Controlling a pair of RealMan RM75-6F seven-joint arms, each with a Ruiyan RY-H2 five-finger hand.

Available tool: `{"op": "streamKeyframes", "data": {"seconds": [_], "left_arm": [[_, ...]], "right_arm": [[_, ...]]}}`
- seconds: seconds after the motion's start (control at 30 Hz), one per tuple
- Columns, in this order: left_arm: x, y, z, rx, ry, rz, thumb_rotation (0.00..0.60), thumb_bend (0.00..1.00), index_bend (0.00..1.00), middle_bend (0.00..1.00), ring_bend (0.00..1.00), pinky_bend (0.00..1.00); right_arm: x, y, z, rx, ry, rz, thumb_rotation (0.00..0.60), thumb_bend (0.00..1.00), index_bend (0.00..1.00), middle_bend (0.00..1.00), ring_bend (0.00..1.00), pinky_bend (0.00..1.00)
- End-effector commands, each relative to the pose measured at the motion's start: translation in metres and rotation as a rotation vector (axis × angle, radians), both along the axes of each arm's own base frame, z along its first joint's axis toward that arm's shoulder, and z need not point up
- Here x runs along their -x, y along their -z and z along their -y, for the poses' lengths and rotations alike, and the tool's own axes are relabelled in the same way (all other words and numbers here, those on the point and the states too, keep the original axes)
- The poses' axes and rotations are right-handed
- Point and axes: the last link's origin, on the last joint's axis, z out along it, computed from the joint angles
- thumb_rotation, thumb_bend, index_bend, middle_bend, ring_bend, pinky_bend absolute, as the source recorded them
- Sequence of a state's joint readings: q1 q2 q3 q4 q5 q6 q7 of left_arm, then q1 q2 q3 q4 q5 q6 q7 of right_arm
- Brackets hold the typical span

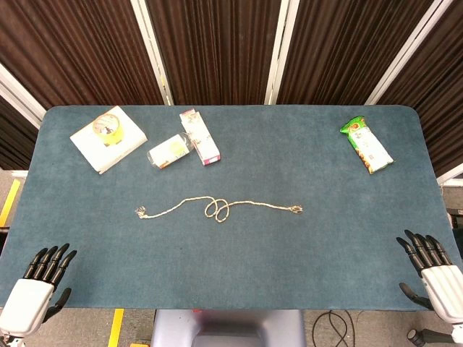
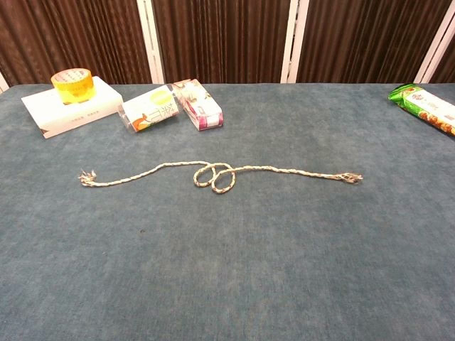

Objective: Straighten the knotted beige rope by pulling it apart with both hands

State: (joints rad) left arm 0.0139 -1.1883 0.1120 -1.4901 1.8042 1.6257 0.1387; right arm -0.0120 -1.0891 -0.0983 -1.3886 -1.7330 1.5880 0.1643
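Thin beige knotted rope (image 1: 217, 208) looks light, soft, floppy. Best grab frayed ends, pull apart. My left hand (image 1: 40, 283), right hand (image 1: 434, 278) open, holding nothing.

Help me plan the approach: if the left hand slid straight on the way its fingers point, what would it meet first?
Likely bare table first: the left hand points up and slightly inward. Further on, the rope, near its frayed left end, seems closest, though depth is unclear.
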Motion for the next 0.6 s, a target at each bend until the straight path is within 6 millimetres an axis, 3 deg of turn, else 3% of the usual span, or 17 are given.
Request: {"op": "streamKeyframes", "data": {"seconds": [0.03, 0.27, 0.47, 0.6], "left_arm": [[0.0, 0.004, -0.001, 0.01, -0.002, -0.006, 0.6, 0.42, 0.0, 0.0, 0.0, 0.1], [-0.012, 0.028, -0.014, 0.082, 0.045, 0.0, 0.6, 0.42, 0.0, 0.0, 0.0, 0.09], [-0.044, 0.061, -0.045, 0.161, 0.115, 0.006, 0.6, 0.42, 0.0, 0.0, 0.0, 0.09], [-0.063, 0.081, -0.068, 0.223, 0.17, 0.06, 0.6, 0.42, 0.0, 0.0, 0.0, 0.08]], "right_arm": [[-0.001, 0.001, 0.0, -0.003, -0.001, 0.001, 0.6, 0.33, 0.0, 0.0, 0.0, 0.0], [0.001, 0.002, 0.005, -0.005, 0.022, -0.001, 0.6, 0.33, 0.0, 0.0, 0.0, 0.0], [0.0, 0.012, 0.022, -0.038, 0.039, -0.026, 0.6, 0.33, 0.0, 0.0, 0.0, 0.0], [-0.013, 0.015, 0.034, -0.051, 0.017, -0.01, 0.6, 0.33, 0.0, 0.0, 0.0, 0.0]]}}
